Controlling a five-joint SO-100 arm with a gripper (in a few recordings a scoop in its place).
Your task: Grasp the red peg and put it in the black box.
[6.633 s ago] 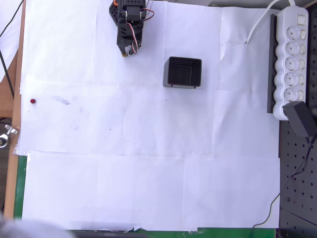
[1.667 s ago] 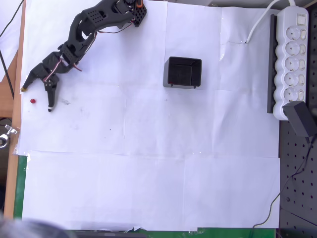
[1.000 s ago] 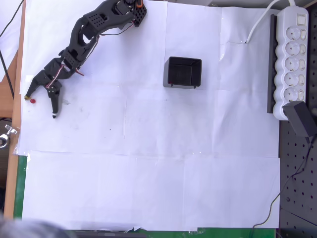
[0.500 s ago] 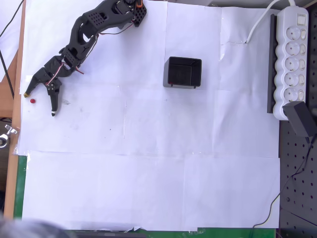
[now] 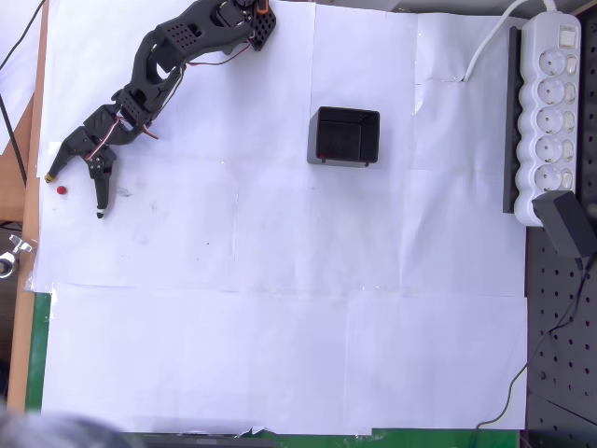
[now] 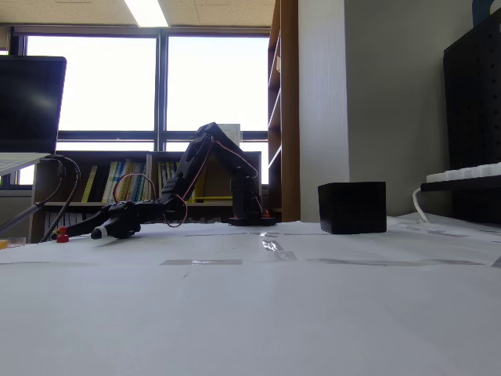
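The tiny red peg [image 5: 62,189] lies on the white paper near the left edge in the overhead view, and shows low at the left in the fixed view as the red peg [image 6: 62,235]. My black gripper [image 5: 73,194] is open, one fingertip up-left of the peg and the other down-right, so the peg sits between the spread fingers. The same gripper [image 6: 77,233] rests low by the table in the fixed view. The black box [image 5: 344,136] stands far to the right, top open; its side shows as the black box [image 6: 352,207].
A white power strip [image 5: 546,103] with a cable runs along the right edge, with a black adapter [image 5: 567,227] below it. The wooden table edge [image 5: 30,187] lies just left of the peg. White paper sheets [image 5: 280,327] cover the table.
The arm swung from the top centre out to the left edge and opened around the peg. In the last half second it has barely moved.
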